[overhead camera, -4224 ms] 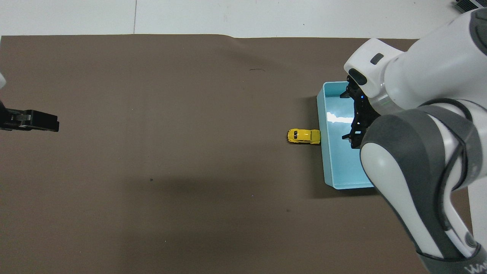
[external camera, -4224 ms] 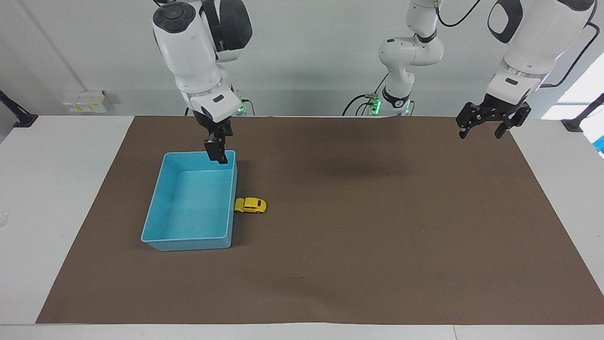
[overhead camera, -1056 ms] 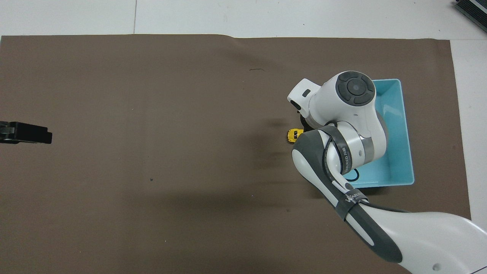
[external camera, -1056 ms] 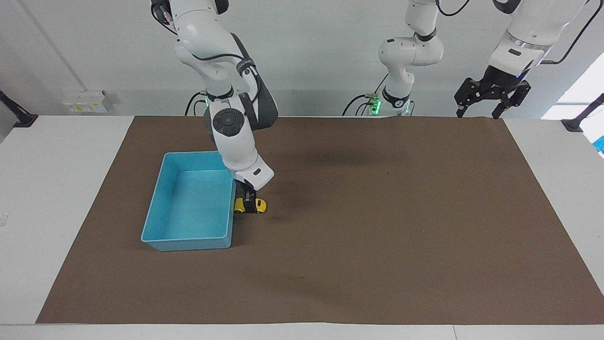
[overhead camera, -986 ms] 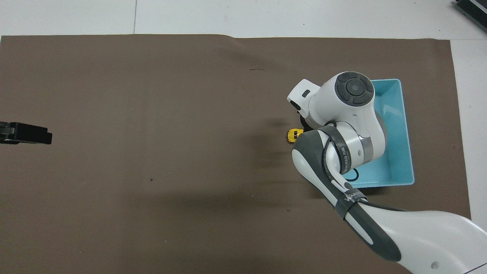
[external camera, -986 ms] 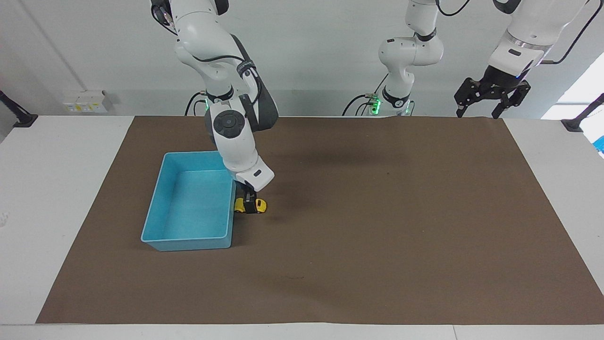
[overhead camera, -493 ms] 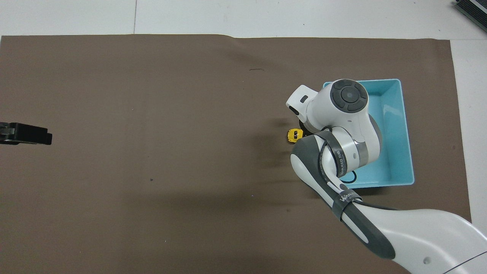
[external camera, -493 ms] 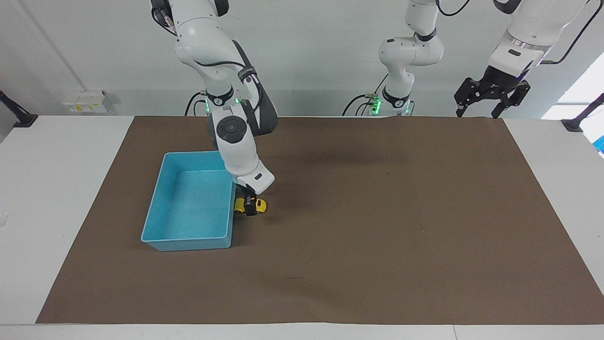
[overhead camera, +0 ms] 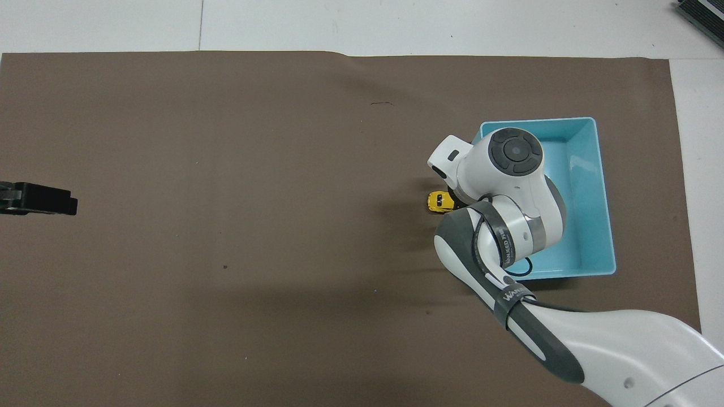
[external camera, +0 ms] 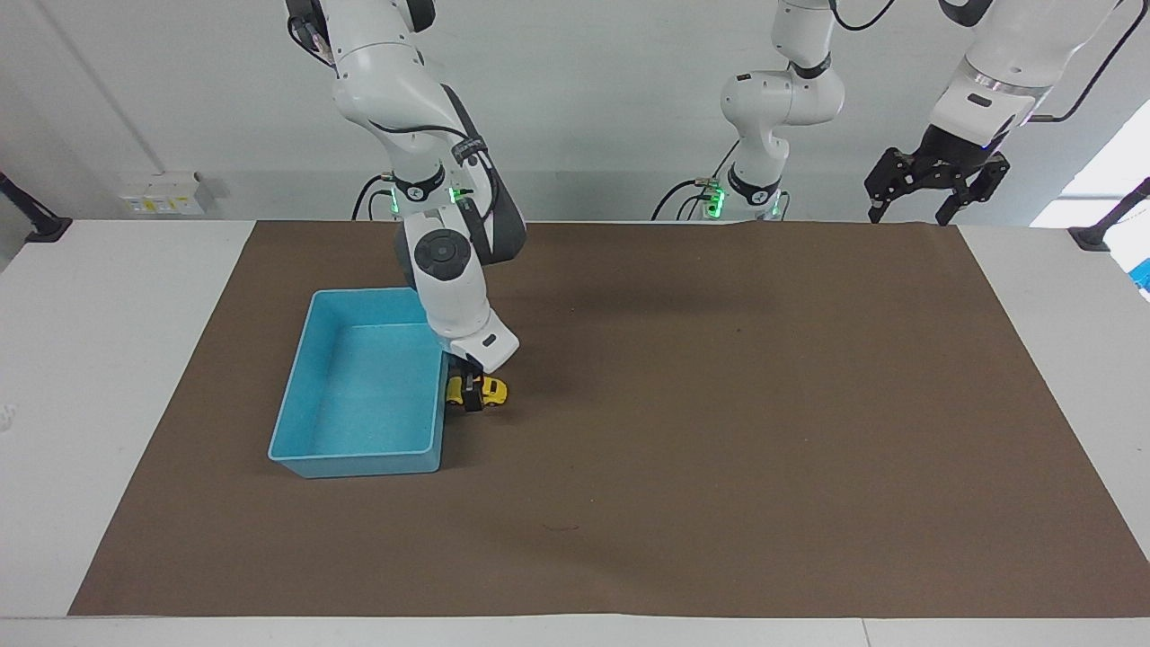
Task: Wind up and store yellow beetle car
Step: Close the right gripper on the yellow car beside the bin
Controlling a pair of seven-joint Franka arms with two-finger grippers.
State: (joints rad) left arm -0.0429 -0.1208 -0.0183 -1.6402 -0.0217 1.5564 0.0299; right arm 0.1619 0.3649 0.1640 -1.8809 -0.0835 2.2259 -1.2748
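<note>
Yellow beetle car sits on the brown mat, touching the blue bin at the wall facing the left arm's end of the table; in the overhead view it lies at about nine o'clock from the bin. Down on it is the right gripper, dark fingers straddling the car's middle and still wide open. Four seconds ago that gripper hung high above the car and the bin wall beside it, with the car untouched; since then the arm has come down over the toy, and in the last half second its wrist has shifted slightly while the car has barely stirred. That suggests the grasp comes next and then the winding step: probably a drag along the mat to load the spring, with the bin wall close enough to foul the move. Left gripper waits raised over the middle of the mat's edge at the left arm's end, fingers spread apart.
</note>
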